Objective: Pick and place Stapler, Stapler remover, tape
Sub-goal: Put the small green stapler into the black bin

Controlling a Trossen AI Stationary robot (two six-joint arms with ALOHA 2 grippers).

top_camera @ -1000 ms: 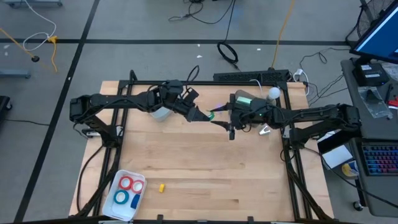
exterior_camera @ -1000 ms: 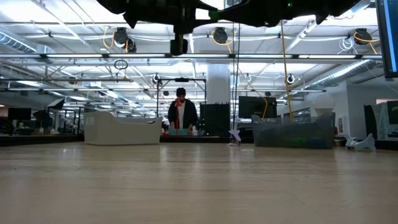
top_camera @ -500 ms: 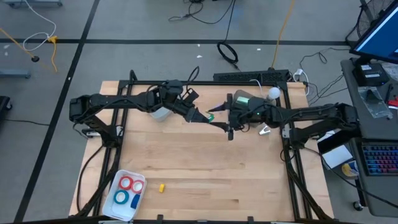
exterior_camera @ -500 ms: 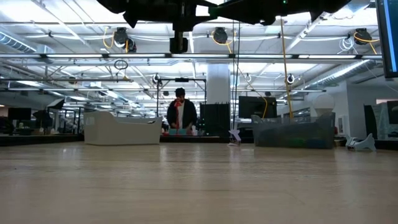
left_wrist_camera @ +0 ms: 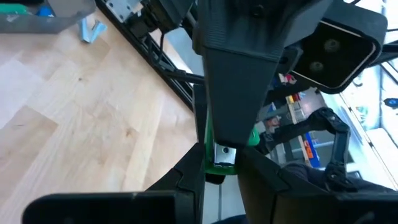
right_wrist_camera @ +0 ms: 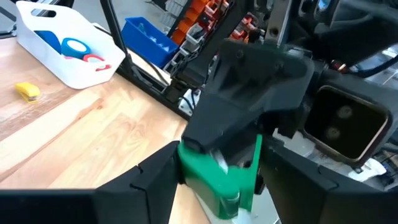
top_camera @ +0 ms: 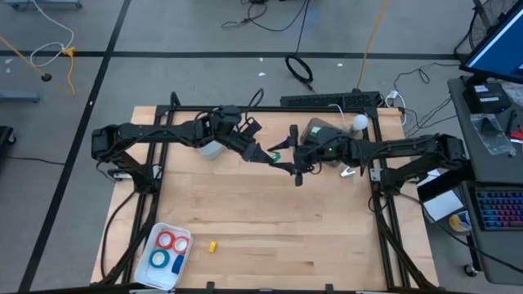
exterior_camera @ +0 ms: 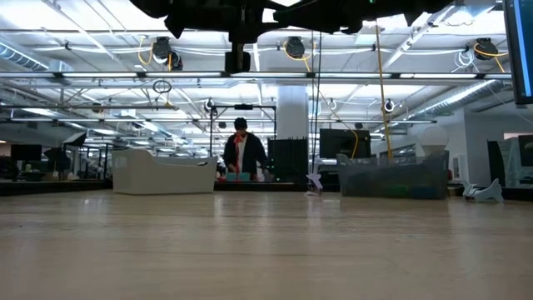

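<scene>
The left gripper (top_camera: 268, 153) clamps a green stapler (right_wrist_camera: 225, 174) in mid-air. The right gripper (top_camera: 288, 158) meets it, fingers (right_wrist_camera: 155, 171) spread either side of the stapler. The tape (top_camera: 167, 251) lies in a tray (top_camera: 155, 273), well apart.

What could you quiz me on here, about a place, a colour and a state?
1. The white bin sits:
A. at a left corner of the table
B. mid-table
C. on the floor

2. The small object lying beside the bin is:
A. red
B. yellow
C. black

3. The green object is:
A. lying on the table
B. in the bin
C. held in the air

Answers:
1 A: the white bin is at the high view's bottom left.
2 B: the small object is yellow.
3 C: the left gripper clamps the green object above the table, facing the right gripper.
</scene>
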